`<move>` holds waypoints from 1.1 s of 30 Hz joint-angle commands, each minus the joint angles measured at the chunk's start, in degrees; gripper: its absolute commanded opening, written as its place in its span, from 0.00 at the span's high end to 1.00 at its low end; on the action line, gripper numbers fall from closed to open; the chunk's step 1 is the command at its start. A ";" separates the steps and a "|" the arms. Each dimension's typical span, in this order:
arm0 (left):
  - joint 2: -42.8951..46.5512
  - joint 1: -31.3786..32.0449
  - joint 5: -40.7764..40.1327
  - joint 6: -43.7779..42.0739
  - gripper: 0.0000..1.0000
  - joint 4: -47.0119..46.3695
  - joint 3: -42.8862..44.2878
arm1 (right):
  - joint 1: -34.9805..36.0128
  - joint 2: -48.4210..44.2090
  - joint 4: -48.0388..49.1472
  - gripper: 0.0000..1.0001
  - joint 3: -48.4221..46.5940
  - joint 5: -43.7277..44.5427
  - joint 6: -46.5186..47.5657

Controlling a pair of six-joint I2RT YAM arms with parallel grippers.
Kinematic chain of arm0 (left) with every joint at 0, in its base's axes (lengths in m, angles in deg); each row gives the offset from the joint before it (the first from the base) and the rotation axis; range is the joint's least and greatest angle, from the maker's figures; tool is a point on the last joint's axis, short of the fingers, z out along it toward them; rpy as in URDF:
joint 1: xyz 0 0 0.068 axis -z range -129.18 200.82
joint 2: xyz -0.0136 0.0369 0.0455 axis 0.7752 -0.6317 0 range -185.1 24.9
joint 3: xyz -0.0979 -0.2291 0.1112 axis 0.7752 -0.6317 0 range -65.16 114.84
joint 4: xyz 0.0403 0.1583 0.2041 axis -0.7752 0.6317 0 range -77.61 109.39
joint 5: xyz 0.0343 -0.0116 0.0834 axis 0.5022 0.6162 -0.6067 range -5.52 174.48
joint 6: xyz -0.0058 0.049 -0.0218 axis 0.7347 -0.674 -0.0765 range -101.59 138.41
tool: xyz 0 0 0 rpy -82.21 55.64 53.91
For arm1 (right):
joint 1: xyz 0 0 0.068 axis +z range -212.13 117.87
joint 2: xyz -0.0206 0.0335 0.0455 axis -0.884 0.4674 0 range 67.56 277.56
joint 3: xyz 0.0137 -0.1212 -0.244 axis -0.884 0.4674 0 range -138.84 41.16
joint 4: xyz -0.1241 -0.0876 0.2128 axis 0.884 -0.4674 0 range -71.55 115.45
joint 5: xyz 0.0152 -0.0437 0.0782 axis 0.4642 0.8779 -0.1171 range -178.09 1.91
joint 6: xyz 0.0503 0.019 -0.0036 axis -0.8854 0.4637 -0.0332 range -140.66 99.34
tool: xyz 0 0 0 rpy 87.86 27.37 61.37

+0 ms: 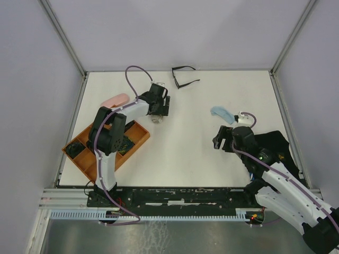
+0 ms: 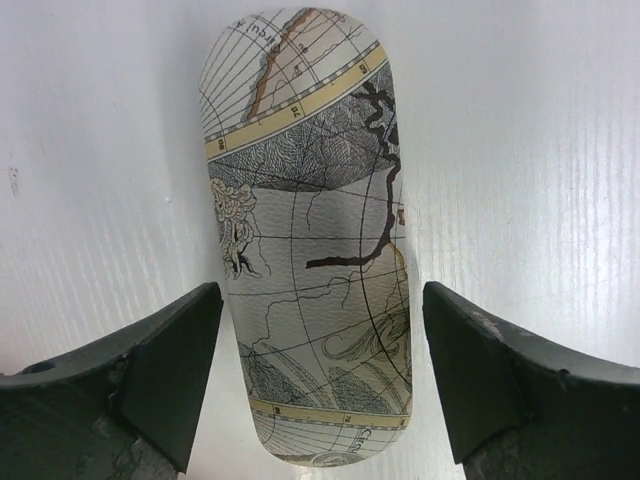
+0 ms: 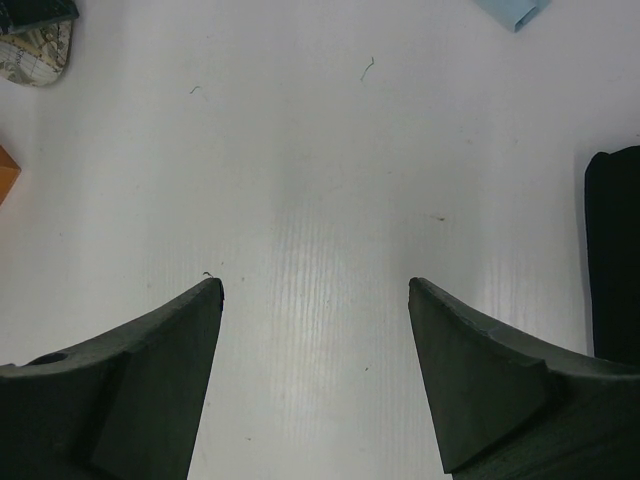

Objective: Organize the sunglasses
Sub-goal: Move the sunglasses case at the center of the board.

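White tabletop (image 1: 185, 153). Black fabric (image 1: 276, 145) lies at its right edge, beside my right arm. Orange tray (image 1: 139, 135) sits near left by my left arm's base, with dark things in its compartments, too small to tell.

My left pincer (image 2: 322, 290) is past the tray, mid-left, and released. Its fingers are spread either side of the map case (image 2: 305, 200), which lies flat and lengthwise between them. There's a slim gap on the right finger's side. The left finger is right at the case's edge, can't tell if touching.

My right pincer (image 3: 315, 285) is released, nothing between its fingers, bare tabletop below.

Pink case (image 1: 115, 100) is at the left edge, beyond the tray. Blue item (image 1: 222, 112) is just beyond my right pincer.

Sunglasses (image 1: 184, 76), thin black frame, arms unfolded, lie at the far edge. They are beyond and right of my left pincer, near but apart, and well apart from my right pincer.
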 commanded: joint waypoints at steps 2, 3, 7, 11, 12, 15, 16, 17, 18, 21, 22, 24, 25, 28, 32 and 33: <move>6.05 -1.07 -0.59 -3.10 0.05 1.07 4.43 | 0.19 -0.73 0.67 0.17 -3.11 0.20 1.05; 6.82 -1.29 -1.04 -3.36 0.04 1.50 4.81 | 0.15 -0.73 0.58 0.17 -3.13 0.20 1.07; 9.25 -3.84 -2.21 -5.37 0.03 2.80 6.91 | 0.22 -0.93 0.10 0.16 -3.48 0.02 1.49; 9.79 -9.35 -0.55 -10.85 0.02 5.43 10.50 | 0.16 -1.53 -0.69 0.16 -4.05 -0.16 2.56; 9.56 -10.74 -0.20 -12.84 0.01 6.49 11.63 | 0.14 -1.82 -0.95 0.16 -4.20 -0.16 2.83; 7.84 -15.12 1.48 -19.38 0.01 11.03 15.67 | 0.14 -2.36 -1.00 0.16 -4.28 -0.16 3.54; 7.17 -16.82 2.64 -21.55 0.01 13.26 17.00 | 0.21 -2.47 -0.96 0.16 -4.36 -0.16 3.75; 6.46 -18.14 4.21 -23.37 0.01 15.00 18.42 | 0.15 -2.56 -0.92 0.16 -4.57 -0.16 4.06; 5.56 -19.46 5.82 -24.87 0.01 17.31 20.13 | 0.21 -2.59 -0.91 0.16 -4.82 -0.16 4.32; 3.15 -23.58 11.45 -27.29 0.01 22.72 26.37 | 0.14 -2.32 -0.83 0.16 -5.24 -0.16 5.08; 2.43 -24.52 12.87 -27.87 0.00 23.72 27.73 | 0.19 -2.17 -0.64 0.16 -5.26 -0.20 5.18; 0.83 -25.23 14.89 -30.34 0.00 26.97 30.49 | 0.14 -1.77 -0.39 0.16 -5.38 -0.76 5.20; 0.18 -25.25 15.06 -31.70 0.01 28.21 31.33 | 0.20 -1.53 -0.32 0.15 -5.48 -1.11 5.28; -1.14 -25.25 15.87 -34.96 0.01 29.76 31.48 | 0.18 -0.60 -0.17 0.15 -5.88 -2.15 5.47; -2.53 -25.31 15.80 -37.61 0.01 28.78 29.83 | 0.12 0.43 -0.42 0.15 -6.67 -2.62 6.19; -3.29 -25.30 15.72 -37.91 0.01 28.85 30.27 | 0.13 0.61 -0.54 0.15 -6.91 -2.66 6.36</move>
